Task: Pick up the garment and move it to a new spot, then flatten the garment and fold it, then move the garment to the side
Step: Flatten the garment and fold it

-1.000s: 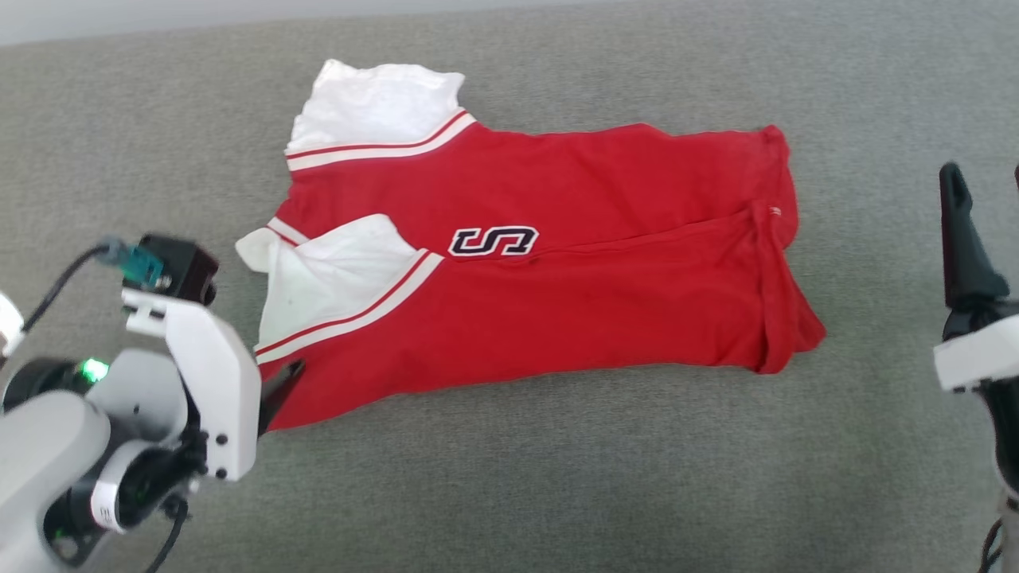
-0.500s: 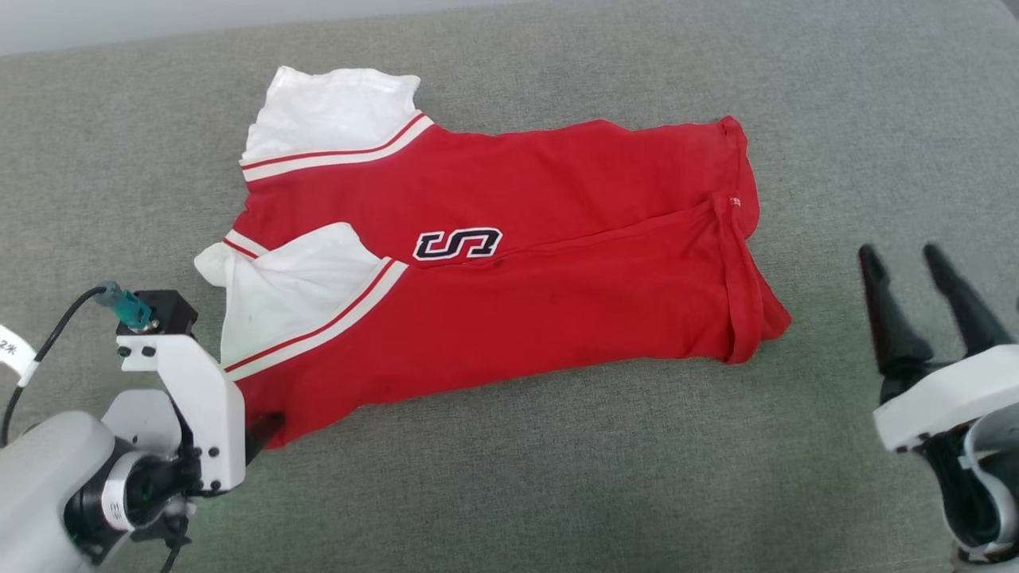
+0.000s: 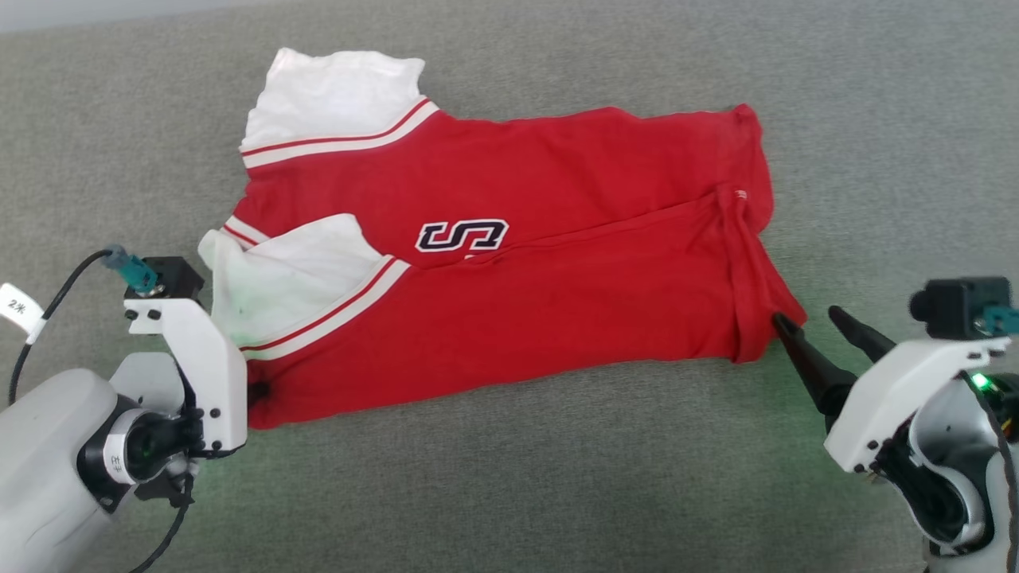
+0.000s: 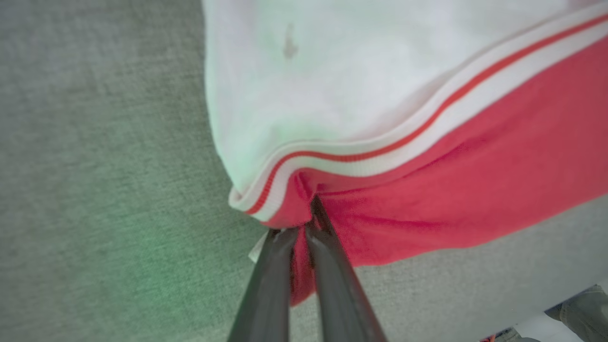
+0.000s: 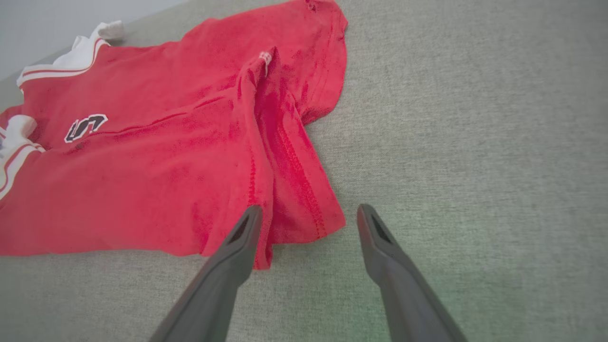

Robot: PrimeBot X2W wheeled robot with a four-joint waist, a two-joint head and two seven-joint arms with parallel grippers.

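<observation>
Red T-shirt (image 3: 557, 302), folded over itself, lying flat on a grey fabric surface (image 3: 509, 493). Left claw (image 4: 301, 221) clenched on the red edge just below the white sleeve (image 4: 332, 71). Right claw (image 3: 804, 315) released, its fingers straddling the hem corner (image 5: 327, 223).

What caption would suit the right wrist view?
Right claw, open, poised at the hem corner of the red T-shirt.

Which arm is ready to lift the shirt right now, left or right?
Left. The left gripper is shut on the shirt's corner just below the white sleeve. The right gripper is open, its fingers either side of the hem corner, gripping nothing yet.
</observation>
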